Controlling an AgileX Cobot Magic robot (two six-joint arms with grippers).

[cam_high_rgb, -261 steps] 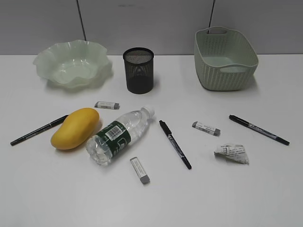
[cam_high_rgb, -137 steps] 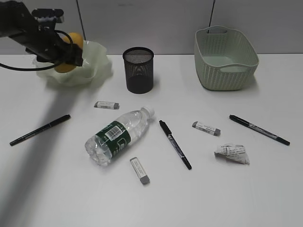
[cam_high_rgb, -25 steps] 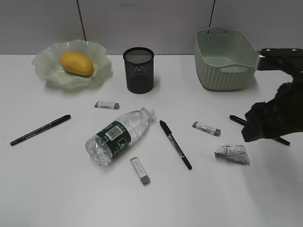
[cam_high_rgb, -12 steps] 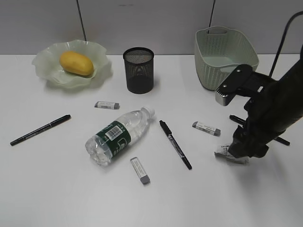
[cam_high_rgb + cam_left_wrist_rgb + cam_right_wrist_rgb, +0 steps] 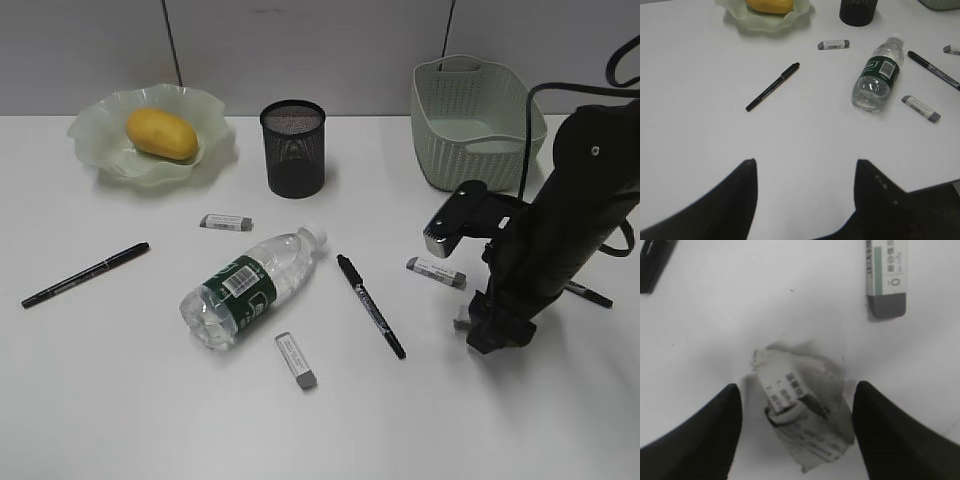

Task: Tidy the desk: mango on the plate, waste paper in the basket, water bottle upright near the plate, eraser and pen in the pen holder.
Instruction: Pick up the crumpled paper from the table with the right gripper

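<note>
Straddling the paper [image 5: 802, 412], right gripper [image 5: 797, 427] is wide open at lower centre of wrist frame, fingers either side, eraser [image 5: 886, 277] upper right.

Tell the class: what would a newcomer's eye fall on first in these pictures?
Probably the black right arm, reaching down at the desk's right side with the right gripper open around the crumpled waste paper. Next, the yellow mango in the ruffled green plate at far left. Then the water bottle lying on its side mid-desk among scattered pens and erasers.
</note>
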